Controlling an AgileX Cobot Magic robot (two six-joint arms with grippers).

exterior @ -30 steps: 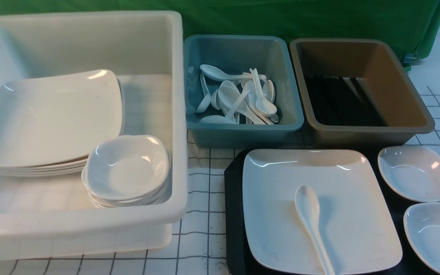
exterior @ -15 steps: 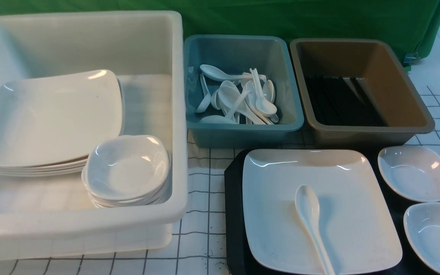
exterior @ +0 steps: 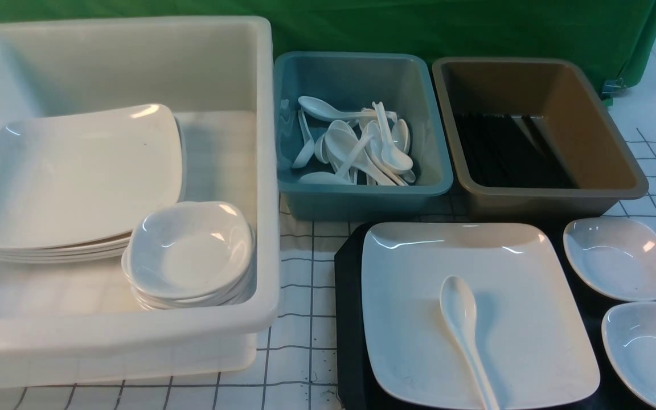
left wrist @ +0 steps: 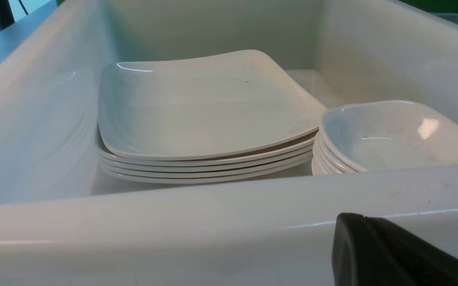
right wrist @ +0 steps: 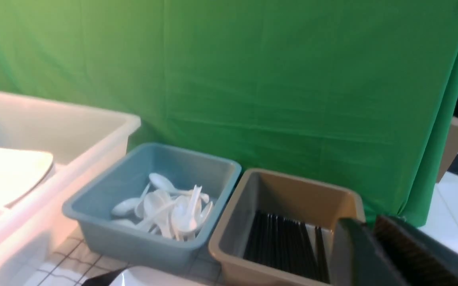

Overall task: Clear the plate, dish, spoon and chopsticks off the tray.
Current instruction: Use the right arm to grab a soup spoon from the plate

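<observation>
The black tray (exterior: 348,319) lies at the front right. On it sits the large white square plate (exterior: 521,273) with the white spoon (exterior: 462,319) lying on it, handle toward me. Two small white dishes (exterior: 618,262) (exterior: 652,353) sit on the tray right of the plate. No chopsticks show on the tray. My left gripper (left wrist: 362,217) is shut and empty, just outside the near wall of the white tub (left wrist: 173,230). My right gripper (right wrist: 368,222) is shut and empty, raised and facing the brown tub (right wrist: 233,258); it is out of the front view.
The big white tub (exterior: 134,341) at the left holds a stack of plates (exterior: 77,176) and a stack of small dishes (exterior: 191,250). A blue tub (exterior: 356,193) holds several spoons. The brown tub (exterior: 538,199) holds several black chopsticks. A green curtain hangs behind.
</observation>
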